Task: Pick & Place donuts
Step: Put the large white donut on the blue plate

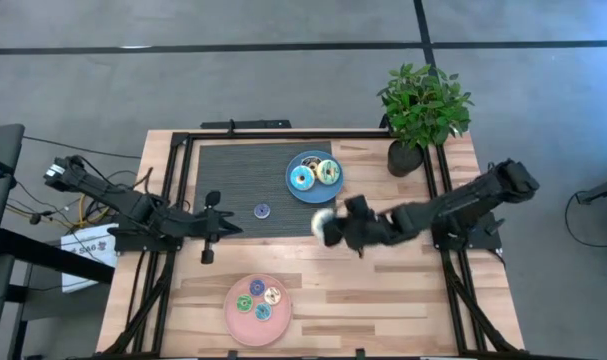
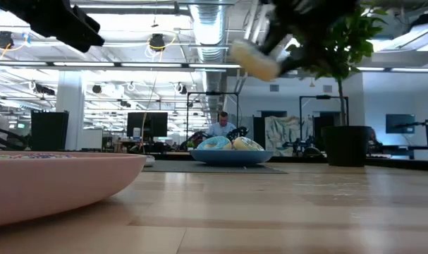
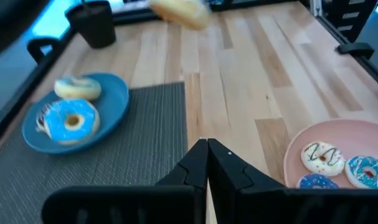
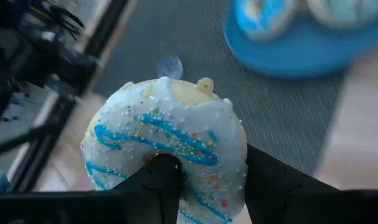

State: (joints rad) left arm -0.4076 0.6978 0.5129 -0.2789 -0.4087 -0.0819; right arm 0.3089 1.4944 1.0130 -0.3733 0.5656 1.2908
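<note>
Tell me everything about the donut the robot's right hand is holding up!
The held donut is a chunky toy ring with a hole, cream yellow underneath and topped with pale icing, blue squiggle lines and tiny sprinkles. It looks like smooth plastic. The right hand is shut on it, dark fingers touching both sides. It hangs tilted in the air above the table, touching nothing else, near the dark mat's edge and not far from the blue plate.

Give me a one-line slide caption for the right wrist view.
Right gripper holds a cream donut with blue drizzle above the dark mat.
</note>
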